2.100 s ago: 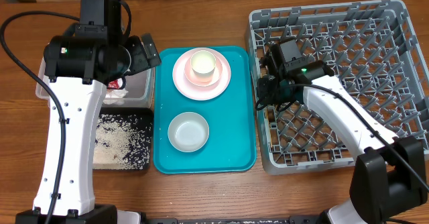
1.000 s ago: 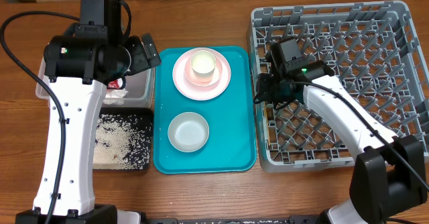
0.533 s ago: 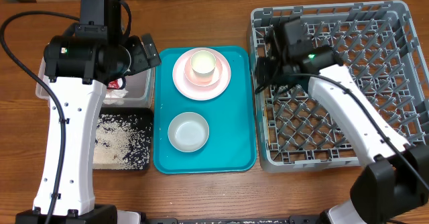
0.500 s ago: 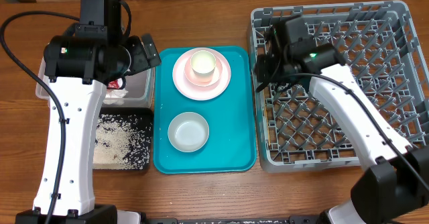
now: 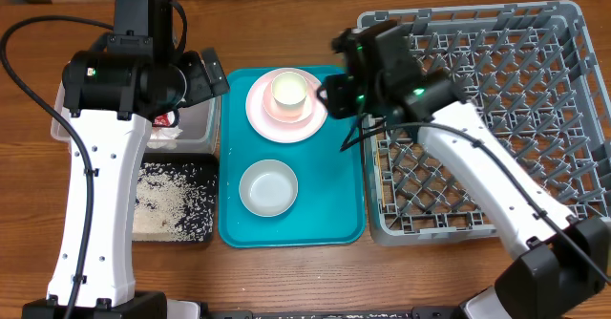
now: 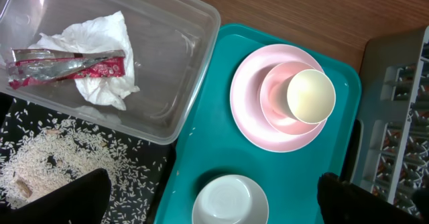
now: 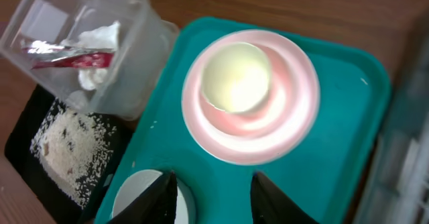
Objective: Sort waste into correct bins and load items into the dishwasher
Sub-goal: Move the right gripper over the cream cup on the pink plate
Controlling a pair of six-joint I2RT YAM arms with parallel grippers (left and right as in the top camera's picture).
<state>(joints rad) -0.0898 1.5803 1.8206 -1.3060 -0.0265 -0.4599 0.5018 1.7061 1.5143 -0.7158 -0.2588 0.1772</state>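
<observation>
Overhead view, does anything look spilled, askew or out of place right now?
Nothing stands out. The rice lies inside the black tray, the wrapper and napkin are in the clear tub, and the stacked plate and lone bowl sit upright on the teal tray.

One plate (image 6: 245, 106), one cup (image 6: 310, 95), two bowls (image 6: 230, 202) (one nested on the plate), one wrapper (image 6: 67, 64), one napkin (image 6: 100, 84), one rack (image 5: 535, 71).

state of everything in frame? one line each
tub: holds napkin and wrapper
black tray: rice scattered inside
plate: on teal tray, small bowl stacked on it
cup: upright in that small bowl
white bowl: upright, empty, on teal tray
dish rack: no dishes seen in it
left gripper: open, empty
right gripper: open, empty, over teal tray
</observation>
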